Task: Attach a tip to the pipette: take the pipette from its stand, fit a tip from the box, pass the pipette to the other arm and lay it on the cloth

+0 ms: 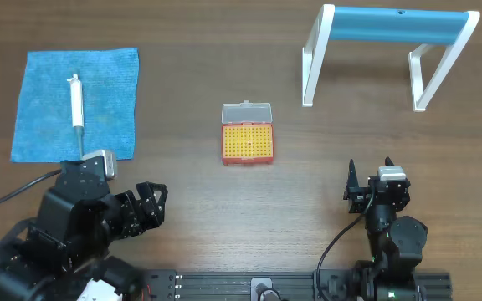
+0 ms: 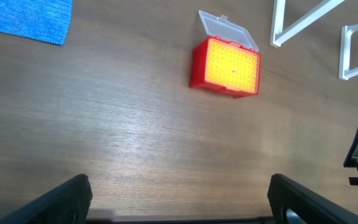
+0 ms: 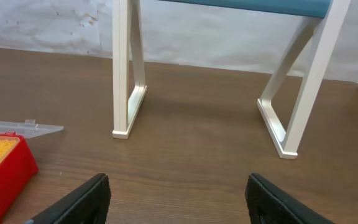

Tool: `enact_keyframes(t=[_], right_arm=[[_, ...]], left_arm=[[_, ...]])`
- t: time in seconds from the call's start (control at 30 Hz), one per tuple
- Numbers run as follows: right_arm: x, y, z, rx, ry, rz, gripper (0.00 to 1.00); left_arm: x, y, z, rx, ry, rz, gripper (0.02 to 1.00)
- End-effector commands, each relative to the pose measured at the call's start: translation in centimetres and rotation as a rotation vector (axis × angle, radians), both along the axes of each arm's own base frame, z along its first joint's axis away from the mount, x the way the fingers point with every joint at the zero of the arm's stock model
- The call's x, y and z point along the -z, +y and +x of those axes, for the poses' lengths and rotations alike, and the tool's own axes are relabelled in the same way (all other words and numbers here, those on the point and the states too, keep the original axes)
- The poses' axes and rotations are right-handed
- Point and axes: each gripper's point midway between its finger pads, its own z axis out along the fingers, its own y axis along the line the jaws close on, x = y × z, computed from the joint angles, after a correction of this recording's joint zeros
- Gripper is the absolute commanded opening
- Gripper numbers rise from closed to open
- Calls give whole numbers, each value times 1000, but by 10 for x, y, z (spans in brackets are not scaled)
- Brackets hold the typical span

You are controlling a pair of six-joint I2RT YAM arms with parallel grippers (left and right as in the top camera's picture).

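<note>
Pipette (image 1: 76,102) is being shown laid on cloth (image 1: 111,75), upper left of top view. Left gripper (image 1: 151,202) and right gripper (image 1: 369,169) are being shown spread, empty. Task likely done; tip unconfirmed.

We cannot tell whether the pipette (image 1: 76,100) carries a tip, too small from above, while the tip box (image 3: 2,169) runs off the right wrist view's edge

Black jointed arms (image 1: 74,219), black cables (image 1: 11,194)

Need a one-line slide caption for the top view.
Pipette lying on the blue cloth, open tip box mid-table, stand back right, left claw and right claw open near their bases.
</note>
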Motion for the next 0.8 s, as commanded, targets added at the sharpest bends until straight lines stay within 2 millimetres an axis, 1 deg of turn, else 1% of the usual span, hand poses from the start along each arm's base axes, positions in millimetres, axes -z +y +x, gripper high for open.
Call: enact_keyframes(t=[0.03, 0.47, 0.6, 0.63, 0.67, 0.77, 0.8], right_arm=[[0, -1, 0, 5, -7, -17, 704], [0, -1, 0, 5, -7, -17, 704], [0, -1, 0, 5, -7, -17, 704], [0, -1, 0, 5, -7, -17, 702], [0, -1, 0, 5, -7, -17, 702], [0, -1, 0, 5, -7, -17, 702], [0, -1, 0, 5, -7, -17, 702]], left_arm=[[1, 2, 2, -11, -2, 9, 921], [1, 2, 1, -11, -1, 9, 921], [-4, 11, 0, -36, -38, 14, 921], [-9, 17, 3, -77, -71, 1, 921], [-18, 22, 7, -73, -135, 0, 921], [-47, 26, 18, 55, -357, 85, 919], [-60, 30, 22, 75, -450, 130, 921]])
